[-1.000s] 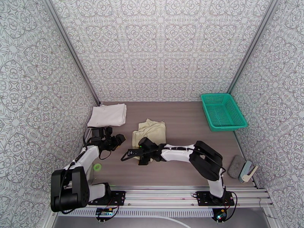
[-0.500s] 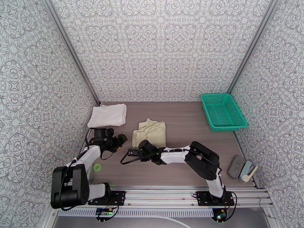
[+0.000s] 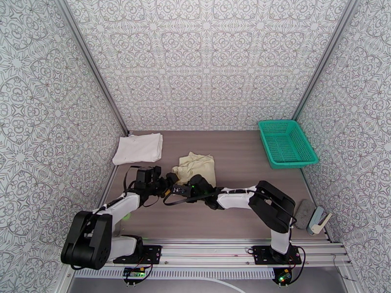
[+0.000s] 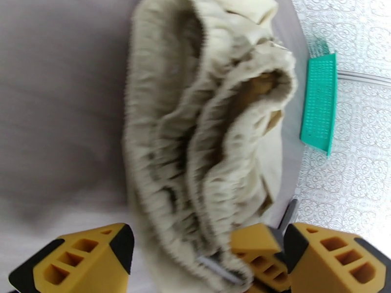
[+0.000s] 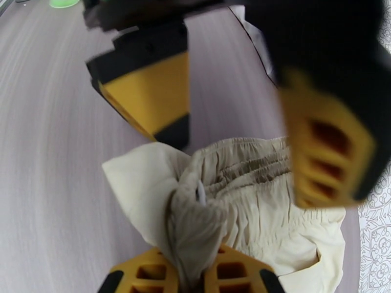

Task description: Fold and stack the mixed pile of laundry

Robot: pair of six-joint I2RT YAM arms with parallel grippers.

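Observation:
The beige shorts lie mid-table, their near-left edge bunched and lifted. My right gripper is shut on a gathered fold of that edge, close to the elastic waistband. My left gripper is open, one yellow finger on each side of the shorts, right beside the right gripper. From the right wrist, the left gripper's fingers hang just above the cloth. The white T-shirt lies folded at the back left, away from both grippers.
A green mesh basket stands at the back right, also seen from the left wrist. A green tape roll lies near the left arm. A grey pad and a brush sit at the near right edge.
My right gripper has shut on the shorts' near edge and drawn it up into a bunch. My left arm has swung right to the shorts with its jaws opening wider.

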